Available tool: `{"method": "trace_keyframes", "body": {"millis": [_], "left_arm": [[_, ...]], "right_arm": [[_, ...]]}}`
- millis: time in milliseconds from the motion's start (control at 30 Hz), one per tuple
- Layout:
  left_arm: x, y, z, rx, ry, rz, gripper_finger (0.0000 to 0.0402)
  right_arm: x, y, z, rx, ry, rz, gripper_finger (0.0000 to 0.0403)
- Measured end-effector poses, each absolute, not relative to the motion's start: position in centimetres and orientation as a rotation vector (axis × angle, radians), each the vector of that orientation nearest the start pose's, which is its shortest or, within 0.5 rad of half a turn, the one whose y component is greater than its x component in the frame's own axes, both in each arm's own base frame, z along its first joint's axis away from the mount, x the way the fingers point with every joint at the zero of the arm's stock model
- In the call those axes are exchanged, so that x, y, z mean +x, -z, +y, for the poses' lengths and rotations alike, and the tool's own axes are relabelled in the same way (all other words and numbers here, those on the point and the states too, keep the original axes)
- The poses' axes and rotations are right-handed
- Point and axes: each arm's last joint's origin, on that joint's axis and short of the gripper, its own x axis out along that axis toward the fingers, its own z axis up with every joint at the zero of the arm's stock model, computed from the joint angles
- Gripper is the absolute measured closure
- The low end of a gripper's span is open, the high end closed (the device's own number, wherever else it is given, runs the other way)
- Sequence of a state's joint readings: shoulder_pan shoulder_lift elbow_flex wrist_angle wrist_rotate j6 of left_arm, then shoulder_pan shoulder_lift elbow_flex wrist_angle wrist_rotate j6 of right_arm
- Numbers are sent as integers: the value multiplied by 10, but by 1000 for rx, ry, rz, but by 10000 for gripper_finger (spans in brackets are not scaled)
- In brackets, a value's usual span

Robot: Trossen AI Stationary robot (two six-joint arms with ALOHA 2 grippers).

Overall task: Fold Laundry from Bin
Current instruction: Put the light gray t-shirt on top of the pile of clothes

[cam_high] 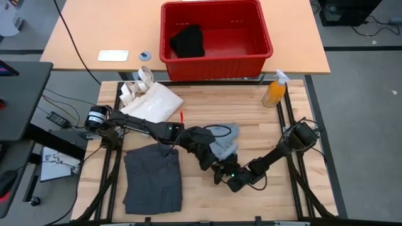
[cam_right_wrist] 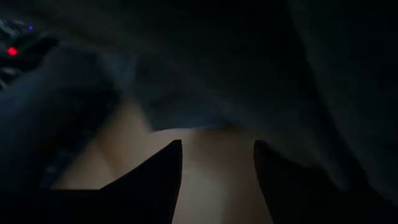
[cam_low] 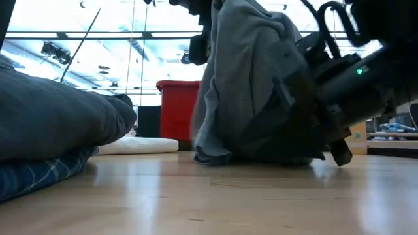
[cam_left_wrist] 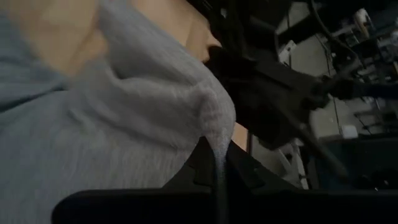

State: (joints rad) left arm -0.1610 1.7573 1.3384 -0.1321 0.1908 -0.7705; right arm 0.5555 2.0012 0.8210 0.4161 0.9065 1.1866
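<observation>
Watching the middle of the table, I have the left gripper clamped shut on a pinch of the light grey garment, with cloth trailing down between its fingers in the left wrist view. The right gripper sits low just beside the same garment, its fingers standing partly apart over bare wood with nothing between them; the cloth hangs in front of it, not in its grip. The low view shows the garment lifted into a bunched heap, its bottom edge on the tabletop.

My worry is the right claw closing on air or on several layers at once, since the bunching hides which edge is which. The two arms are also crowded together there, so a careless move could knock one against the other or drag the pinch loose.

A dark grey shirt lies flat on the left side, near enough to be snagged. One black piece is left in the red bin.
</observation>
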Motion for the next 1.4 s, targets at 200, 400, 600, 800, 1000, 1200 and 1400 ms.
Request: {"method": "trace_keyframes", "body": {"millis": [200,400,600,800,1000,1200,1400], "left_arm": [[390,-268,-85,-742,161,676,390],[386,-266,-98,-700,160,687,390],[391,-265,-94,-614,86,618,376],[388,-264,-96,-542,169,656,328],[386,-267,-96,-614,344,721,207],[379,-268,-73,-789,442,876,132],[353,-265,-22,-596,215,1026,141]], "right_arm": [[300,-74,145,553,696,326,197],[306,-77,134,419,746,289,197],[310,-79,140,385,597,388,197],[302,-77,154,401,560,408,197],[296,-74,159,433,571,425,197],[294,-73,160,455,590,416,197],[291,-73,164,460,584,417,197]]}}
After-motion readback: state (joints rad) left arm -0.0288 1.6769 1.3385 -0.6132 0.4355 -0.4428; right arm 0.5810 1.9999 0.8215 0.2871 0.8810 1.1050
